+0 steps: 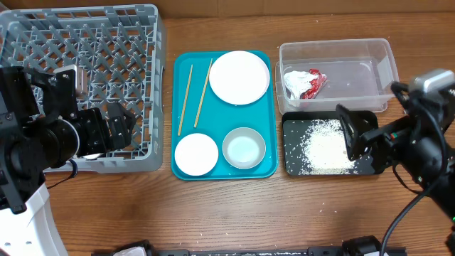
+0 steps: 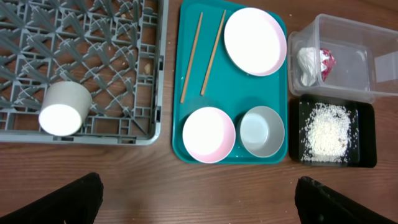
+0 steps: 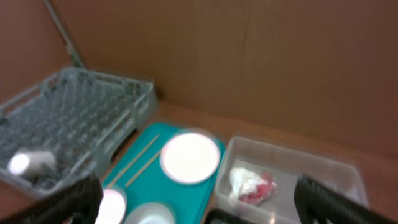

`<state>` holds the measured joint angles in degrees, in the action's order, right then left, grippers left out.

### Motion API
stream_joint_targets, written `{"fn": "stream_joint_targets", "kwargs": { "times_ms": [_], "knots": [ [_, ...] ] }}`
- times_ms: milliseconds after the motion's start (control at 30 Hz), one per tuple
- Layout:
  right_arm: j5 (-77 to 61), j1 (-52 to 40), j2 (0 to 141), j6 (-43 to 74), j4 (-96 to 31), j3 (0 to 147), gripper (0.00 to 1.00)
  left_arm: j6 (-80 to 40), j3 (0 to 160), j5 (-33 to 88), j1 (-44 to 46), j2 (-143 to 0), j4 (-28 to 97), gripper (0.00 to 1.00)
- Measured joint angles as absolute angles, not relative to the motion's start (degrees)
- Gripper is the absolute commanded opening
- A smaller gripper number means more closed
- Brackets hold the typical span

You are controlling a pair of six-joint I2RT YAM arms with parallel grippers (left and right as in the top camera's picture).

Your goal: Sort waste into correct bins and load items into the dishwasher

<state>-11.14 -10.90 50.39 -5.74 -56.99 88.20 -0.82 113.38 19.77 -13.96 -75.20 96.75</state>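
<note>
On the teal tray lie two wooden chopsticks [image 1: 185,99], a large white plate [image 1: 239,77], a pink-rimmed dish [image 1: 196,153] and a pale bowl [image 1: 244,148]. A white cup [image 2: 60,111] lies on its side in the grey dishwasher rack [image 1: 142,71], near its front wall. The red-and-white scrap [image 1: 307,84] sits in the clear tub [image 1: 370,53]. Rice grains [image 1: 323,146] cover the black tray [image 1: 295,167]. My left gripper [image 1: 119,128] hangs open over the rack's front right corner. My right gripper [image 1: 355,131] is open above the black tray's right part.
The teal tray [image 1: 270,114] lies between the rack and the two bins. A few stray grains lie on the wooden table [image 1: 234,213] in front of the black tray. A brown wall [image 3: 249,56] rises behind the table.
</note>
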Motion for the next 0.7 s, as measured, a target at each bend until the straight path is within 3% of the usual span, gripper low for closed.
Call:
{"fn": "stream_joint_targets", "kwargs": {
  "times_ms": [400, 700],
  "knots": [
    [-11.1, -7.1, 26.4, -7.1, -23.9, 34.9, 1.0, -0.8, 113.4, 19.8, -14.0, -75.2, 96.7, 1.0],
    [-11.2, -5.2, 6.6, -6.7, -15.1, 14.6, 1.0, -0.8, 113.4, 19.8, -14.0, -75.2, 96.7, 1.0]
  ]
}}
